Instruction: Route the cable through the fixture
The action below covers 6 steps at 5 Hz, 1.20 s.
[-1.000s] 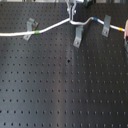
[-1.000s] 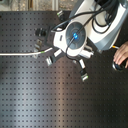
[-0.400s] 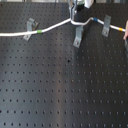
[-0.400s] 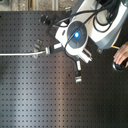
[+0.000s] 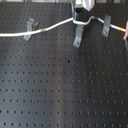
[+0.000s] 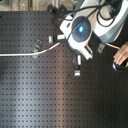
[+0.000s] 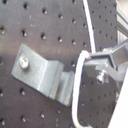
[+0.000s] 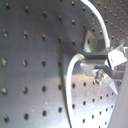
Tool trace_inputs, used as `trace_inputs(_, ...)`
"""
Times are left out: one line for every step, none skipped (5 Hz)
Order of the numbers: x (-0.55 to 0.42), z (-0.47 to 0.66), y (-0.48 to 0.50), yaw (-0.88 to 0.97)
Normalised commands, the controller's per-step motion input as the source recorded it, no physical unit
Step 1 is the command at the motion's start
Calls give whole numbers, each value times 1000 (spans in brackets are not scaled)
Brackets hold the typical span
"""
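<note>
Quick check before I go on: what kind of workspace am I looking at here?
Most likely a lab test bench: a black perforated breadboard with a regular hole grid, grey metal clips such as the fixture bolted to it, and a white cable strung across as a practice piece.

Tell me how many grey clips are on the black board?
3 in the first exterior view. One clip at the first exterior view's left, one in the middle under the gripper, one at its right. The arm could hide more.

A black perforated board (image 5: 60, 90) fills both exterior views (unevenly lit, slightly glossy).
</note>
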Motion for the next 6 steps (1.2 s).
trace_inputs(-327, -139, -152, 220)
trace_inputs(-210, -385, -180, 280)
trace_inputs(-208, -578, -157, 226)
trace_inputs(-120, -478, -84, 263)
trace_inputs(-26, -393, -168, 291)
trace_inputs(88, -217, -262, 246)
